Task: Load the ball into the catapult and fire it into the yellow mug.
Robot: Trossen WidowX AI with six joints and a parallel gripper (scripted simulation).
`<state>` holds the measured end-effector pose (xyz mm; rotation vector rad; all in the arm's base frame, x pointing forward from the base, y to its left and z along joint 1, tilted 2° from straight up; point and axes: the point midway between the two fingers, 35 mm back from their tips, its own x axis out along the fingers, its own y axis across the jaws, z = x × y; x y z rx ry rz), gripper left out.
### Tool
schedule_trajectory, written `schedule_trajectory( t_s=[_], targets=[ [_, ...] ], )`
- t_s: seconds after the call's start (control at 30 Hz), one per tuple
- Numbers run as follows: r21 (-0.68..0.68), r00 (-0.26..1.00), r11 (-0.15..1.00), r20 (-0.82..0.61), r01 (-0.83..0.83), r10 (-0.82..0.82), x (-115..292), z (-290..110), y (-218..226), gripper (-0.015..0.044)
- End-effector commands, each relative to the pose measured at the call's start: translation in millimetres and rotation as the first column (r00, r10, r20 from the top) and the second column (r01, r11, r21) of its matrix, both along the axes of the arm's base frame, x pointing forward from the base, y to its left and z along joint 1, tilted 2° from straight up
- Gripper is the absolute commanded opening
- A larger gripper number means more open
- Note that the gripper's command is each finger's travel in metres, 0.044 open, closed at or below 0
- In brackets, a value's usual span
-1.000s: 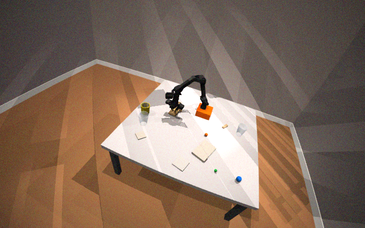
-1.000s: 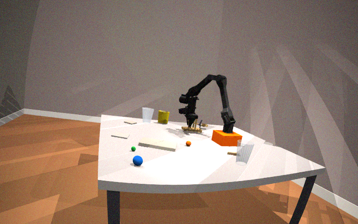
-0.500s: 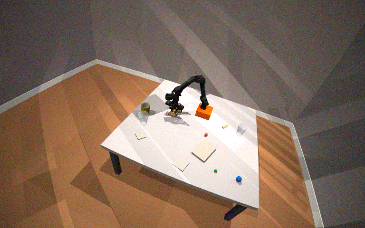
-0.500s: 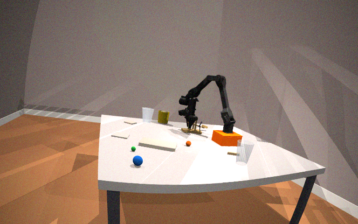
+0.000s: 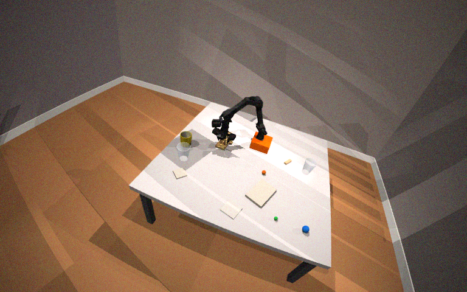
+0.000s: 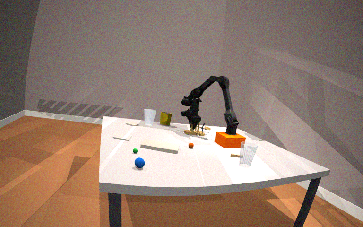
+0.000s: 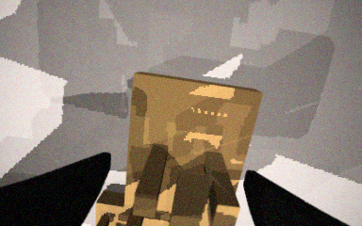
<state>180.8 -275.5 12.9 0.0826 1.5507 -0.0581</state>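
Note:
The wooden catapult (image 5: 223, 144) (image 6: 194, 131) (image 7: 189, 151) stands on the white table (image 5: 206, 179) (image 6: 187, 171), left of the arm's orange base (image 5: 261, 143) (image 6: 229, 139). My gripper (image 5: 225, 138) (image 6: 194, 126) (image 7: 178, 169) is open, pointing down, with one finger on each side of the catapult and apart from it. The yellow mug (image 5: 185, 137) (image 6: 165, 118) stands upright to the catapult's left, near the table's far edge. An orange ball (image 5: 263, 172) (image 6: 190, 145) lies on the table in front of the base.
A clear cup (image 5: 183, 151) (image 6: 149, 117) stands next to the mug, another (image 5: 308, 166) (image 6: 247, 154) at the right. A green ball (image 5: 275, 218) (image 6: 135, 150), a blue ball (image 5: 305, 229) (image 6: 139, 162), flat boards (image 5: 261, 192) (image 6: 159, 145) and a small block (image 5: 287, 161) lie about.

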Motion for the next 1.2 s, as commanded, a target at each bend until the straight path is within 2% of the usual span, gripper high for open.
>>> schedule_trajectory(
  t_s=[0.0,0.1,0.17,0.2,0.4,0.57,1.17],
  targets=[
    [-0.027,1.000,1.000,0.017,-0.001,0.001,2.8,50.9,-6.8,0.0440],
    [-0.026,1.000,1.000,0.016,-0.001,0.001,-0.8,89.7,-3.0,0.0440],
    [-0.026,1.000,1.000,0.016,-0.001,0.001,-1.2,92.4,-2.5,0.0440],
    [-0.022,1.000,1.000,0.014,0.003,-0.003,0.8,75.0,-4.8,0.0440],
    [-0.027,1.000,1.000,0.020,0.008,-0.007,-0.7,88.8,-2.1,0.0440],
    [-0.027,1.000,1.000,0.020,0.008,-0.007,1.2,44.3,-3.0,0.0440],
    [-0.027,1.000,1.000,0.020,0.008,-0.007,2.6,21.7,-4.0,0.0440]
  ],
)
